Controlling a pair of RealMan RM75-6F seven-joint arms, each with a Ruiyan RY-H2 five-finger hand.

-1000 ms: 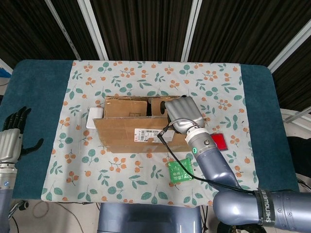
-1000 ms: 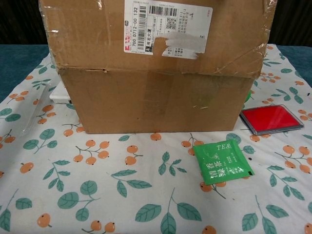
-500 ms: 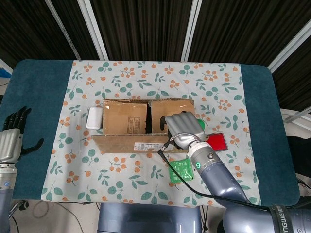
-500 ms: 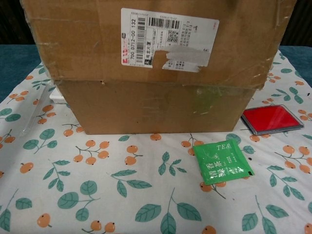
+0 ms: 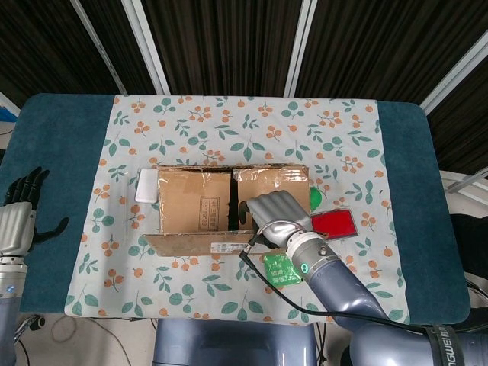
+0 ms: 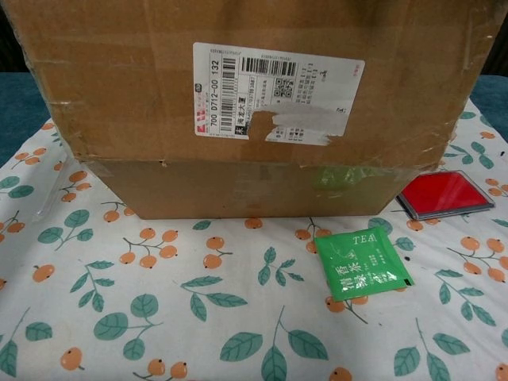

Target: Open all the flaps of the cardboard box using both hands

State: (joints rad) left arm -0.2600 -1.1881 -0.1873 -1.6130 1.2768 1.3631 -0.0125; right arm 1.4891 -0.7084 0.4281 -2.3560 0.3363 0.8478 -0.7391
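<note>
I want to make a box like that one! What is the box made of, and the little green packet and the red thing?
The box looks like plain brown cardboard, matte, with a paper label and shiny clear tape. The green packet seems glossy paper or foil: flat, printed "TEA", slightly crinkled. The red thing looks like smooth hard plastic with a grey rim, perhaps a lid or case; I can't tell for sure.

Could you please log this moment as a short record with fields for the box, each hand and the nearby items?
box: cardboard box, near flap standing up, leaning toward the robot, two inner flaps closed
right hand: right hand on the near edge of the box, fingers curled
left hand: left hand off the box, at the table's left edge, holding nothing
nearby: green tea packet, red case, white object
</note>
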